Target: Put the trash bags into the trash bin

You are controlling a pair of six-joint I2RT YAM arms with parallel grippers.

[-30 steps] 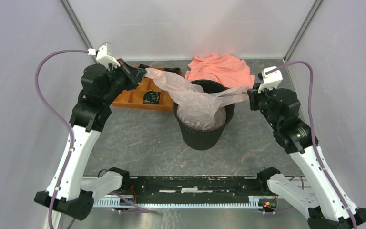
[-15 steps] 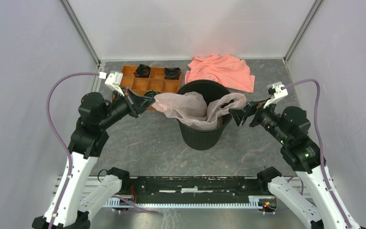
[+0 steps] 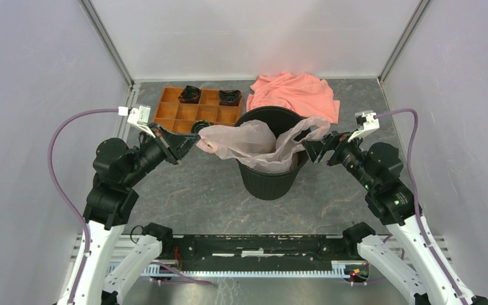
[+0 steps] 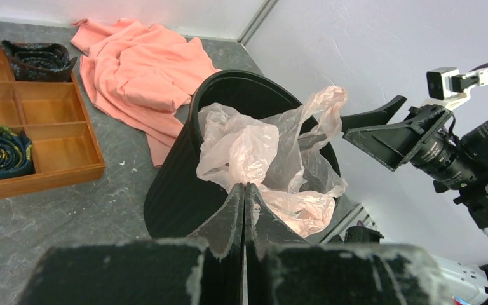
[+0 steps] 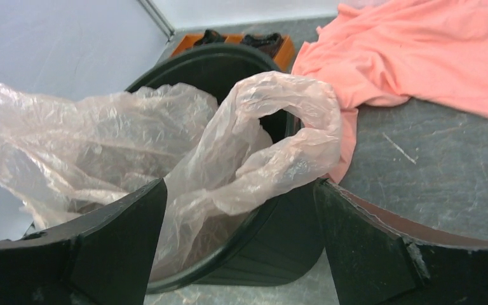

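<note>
The trash bags are one thin pale pink film bag (image 3: pixel 248 143), wrinkled and draped across the mouth of the round black trash bin (image 3: pixel 267 184). My left gripper (image 3: pixel 194 136) is shut on the bag's left end, just outside the bin's left rim. In the left wrist view the closed fingertips (image 4: pixel 244 186) pinch the bag (image 4: pixel 254 146) above the bin (image 4: pixel 178 184). My right gripper (image 3: pixel 311 151) stands open beside the right rim. From the right wrist, the bag's loop (image 5: pixel 260 127) hangs over the bin rim (image 5: pixel 216 57) in front of the open right gripper (image 5: pixel 238 184), not gripped.
An orange compartment tray (image 3: pixel 184 114) with dark rolled items sits at the back left. A salmon cloth garment (image 3: pixel 292 92) lies behind the bin, touching its far side. Grey enclosure walls stand on both sides.
My right gripper opened, let go of the bag's right end and dropped lower beside the rim. My left gripper moved toward the near side, still holding the bag.
</note>
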